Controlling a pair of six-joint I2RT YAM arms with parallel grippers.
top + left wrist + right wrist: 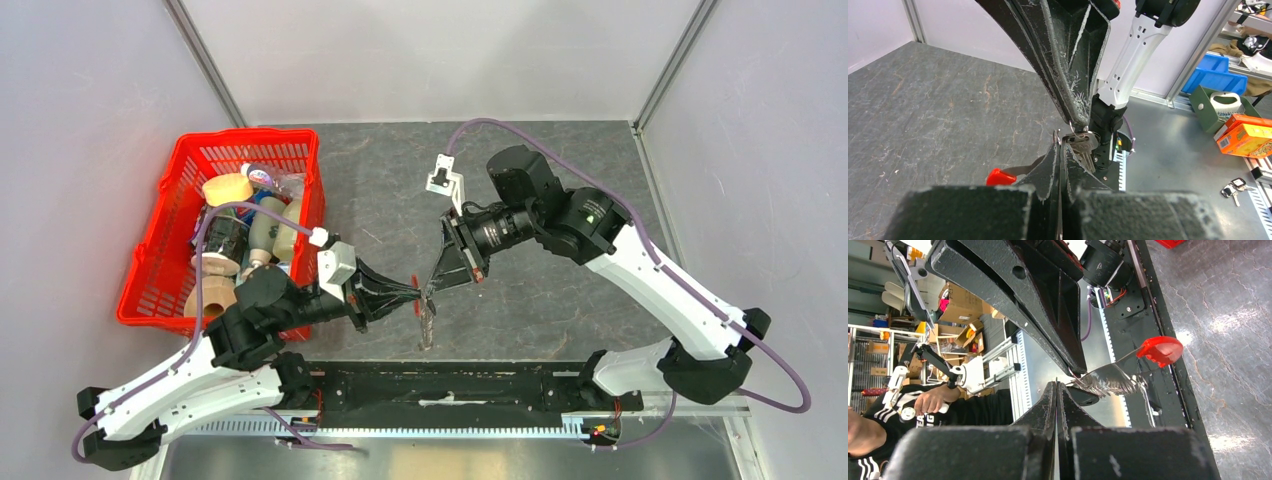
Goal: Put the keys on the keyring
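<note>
Both grippers meet tip to tip above the table's middle. My left gripper [417, 290] [1060, 142] is shut, pinching the keyring, whose grey jagged loop [427, 325] [1113, 380] hangs from the tips. The keyring's red strip [999, 176] [1160, 350] sticks out to one side. My right gripper [433, 288] [1056, 385] is shut too, its tips on a thin wire loop of the keys. A silver key [1082, 145] lies right against the left fingertips. The black fob [1083, 396] shows just beside the right fingertips.
A red basket [150, 260] with bottles and several other items stands at the left. The black base rail [440, 385] runs along the near edge below the grippers. Beyond the table lie a second key bunch [1234, 187], orange boxes [1245, 137] and blue bins [1215, 75].
</note>
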